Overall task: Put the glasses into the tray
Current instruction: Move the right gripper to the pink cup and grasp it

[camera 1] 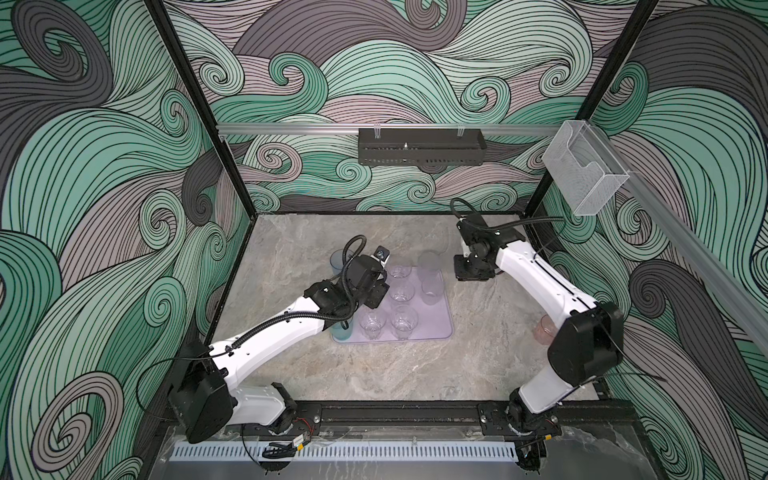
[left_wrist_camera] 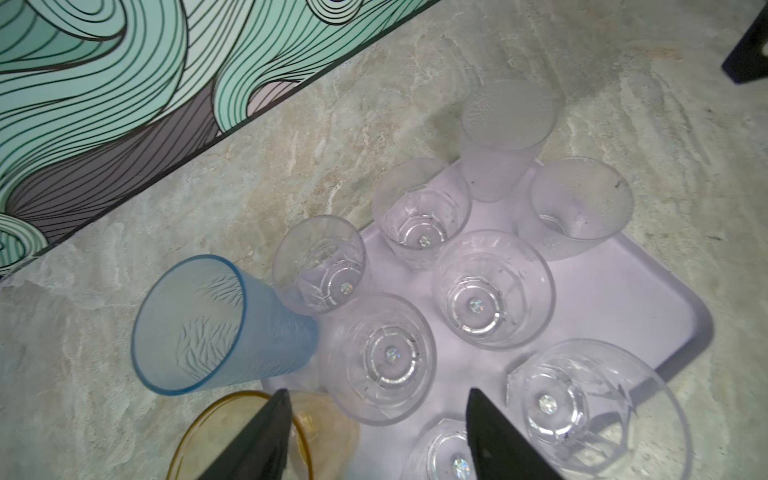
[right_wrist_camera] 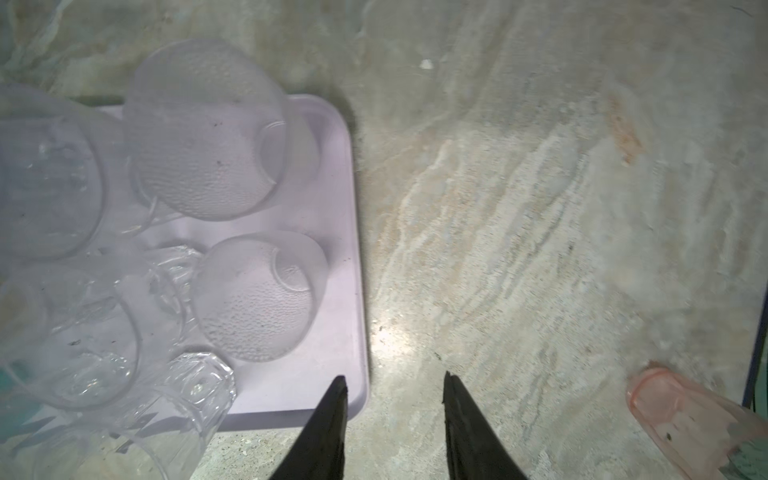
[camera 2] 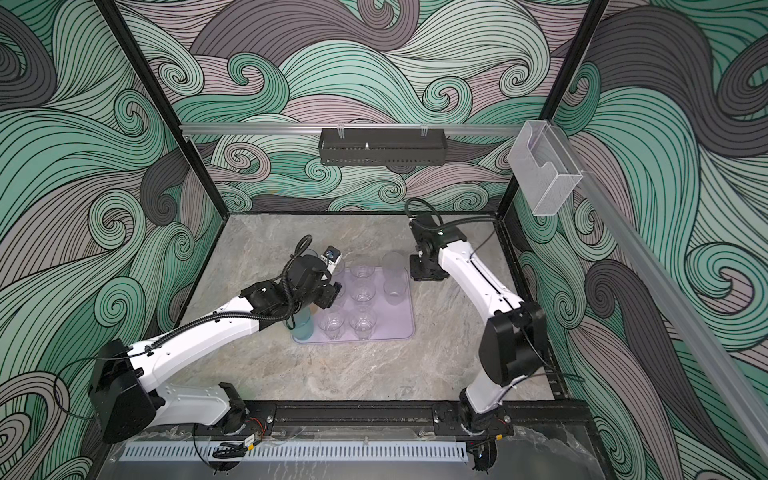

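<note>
The lavender tray (camera 1: pixel 436 320) (left_wrist_camera: pixel 623 299) (right_wrist_camera: pixel 332 291) lies mid-table and holds several clear glasses (left_wrist_camera: pixel 494 291), two frosted cups (left_wrist_camera: pixel 582 208) (right_wrist_camera: pixel 199 133) and a teal tumbler (camera 1: pixel 343 330) at its near left corner. A blue tumbler (left_wrist_camera: pixel 208 328) stands at the tray's far left corner, with an amber tumbler (left_wrist_camera: pixel 232 436) beside it. My left gripper (left_wrist_camera: pixel 378 392) (camera 1: pixel 378 291) hovers open over the tray's left side, holding nothing. Beside the tray's far right edge, my right gripper (right_wrist_camera: pixel 395 376) (camera 1: pixel 473 274) is open and empty. A pink cup (right_wrist_camera: pixel 681 419) (camera 1: pixel 544 330) stands by the right wall.
A black perforated rack (camera 1: pixel 419 151) hangs on the back wall and a white mesh box (camera 1: pixel 582 174) on the right rail. Patterned walls close in the marble table (camera 1: pixel 415 374) on three sides. My right arm (camera 1: pixel 540 274) partly hides the pink cup from above.
</note>
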`<state>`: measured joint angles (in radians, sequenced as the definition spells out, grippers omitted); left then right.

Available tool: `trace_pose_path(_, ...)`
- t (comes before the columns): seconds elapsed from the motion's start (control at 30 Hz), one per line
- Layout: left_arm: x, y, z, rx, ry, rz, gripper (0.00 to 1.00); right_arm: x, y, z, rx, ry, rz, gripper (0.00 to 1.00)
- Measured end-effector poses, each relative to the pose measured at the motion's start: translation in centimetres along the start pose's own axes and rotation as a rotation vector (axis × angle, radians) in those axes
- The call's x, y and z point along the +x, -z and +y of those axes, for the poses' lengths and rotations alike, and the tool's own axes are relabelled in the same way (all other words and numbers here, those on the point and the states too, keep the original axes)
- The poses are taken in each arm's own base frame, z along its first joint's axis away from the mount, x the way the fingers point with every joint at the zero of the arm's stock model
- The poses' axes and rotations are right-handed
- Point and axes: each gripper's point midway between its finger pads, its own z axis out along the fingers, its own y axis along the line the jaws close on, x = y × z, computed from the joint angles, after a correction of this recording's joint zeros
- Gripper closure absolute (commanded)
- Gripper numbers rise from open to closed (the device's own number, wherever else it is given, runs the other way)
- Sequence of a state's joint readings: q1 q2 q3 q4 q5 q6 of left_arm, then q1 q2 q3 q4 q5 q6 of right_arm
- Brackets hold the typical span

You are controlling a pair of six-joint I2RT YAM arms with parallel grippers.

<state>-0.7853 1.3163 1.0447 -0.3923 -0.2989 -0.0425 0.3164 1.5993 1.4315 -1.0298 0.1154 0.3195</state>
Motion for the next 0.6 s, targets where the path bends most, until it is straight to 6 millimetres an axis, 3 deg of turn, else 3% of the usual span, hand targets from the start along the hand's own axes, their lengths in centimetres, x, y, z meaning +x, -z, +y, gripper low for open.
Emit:
trace_pose_path(0.27,-0.5,-0.5,-3.8,0.170,0.036,0.021,0.32,2.7,0.5,-9.2,0.160,-0.232,-0.017,0.39)
trace_pose_path(0.47,-0.7,-0.1,-5.2,0.231,0.014,0.032,0.32,5.3,1.0,-16.2,0.284,-0.472,-0.051,0.38)
trace_pose_path(0.6,-0.3,-0.1,-5.2,0.231,0.002,0.048,0.32,6.9,0.5,-18.6,0.325,-0.588,-0.054,0.38)
